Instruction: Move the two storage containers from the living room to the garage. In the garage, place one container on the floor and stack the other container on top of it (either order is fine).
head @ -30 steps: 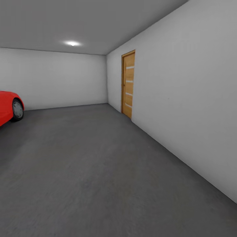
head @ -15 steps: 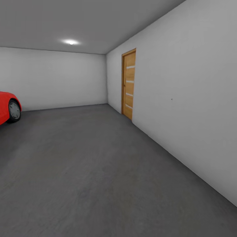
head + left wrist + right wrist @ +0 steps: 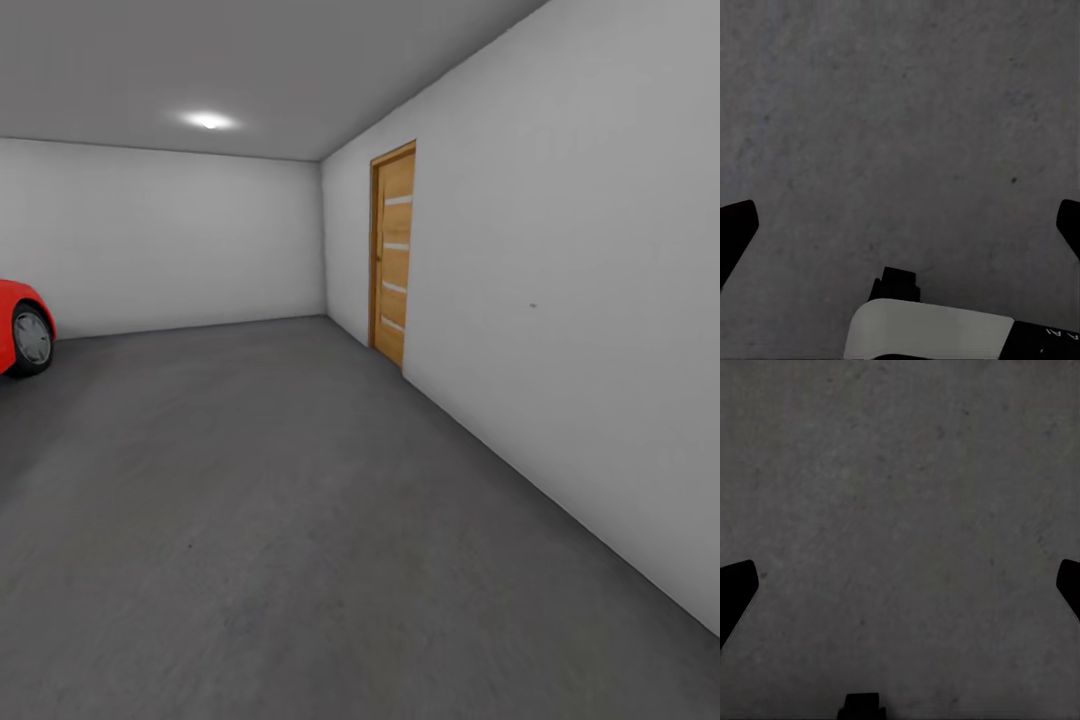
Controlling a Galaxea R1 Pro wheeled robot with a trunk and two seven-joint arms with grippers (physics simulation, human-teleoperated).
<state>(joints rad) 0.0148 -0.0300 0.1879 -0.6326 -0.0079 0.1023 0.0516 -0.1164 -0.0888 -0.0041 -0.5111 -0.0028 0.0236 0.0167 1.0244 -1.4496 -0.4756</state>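
We face the garage: dark grey concrete floor, pale walls, slatted wooden door on the right wall, red car far left. Our left gripper and right gripper hang spread wide, empty, over bare concrete.

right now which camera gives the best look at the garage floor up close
Either wrist view: both look straight down at the floor, showing its speckled grey concrete between the spread fingers of the left hand and the right hand. The head view shows the same floor at a distance, running to the walls.
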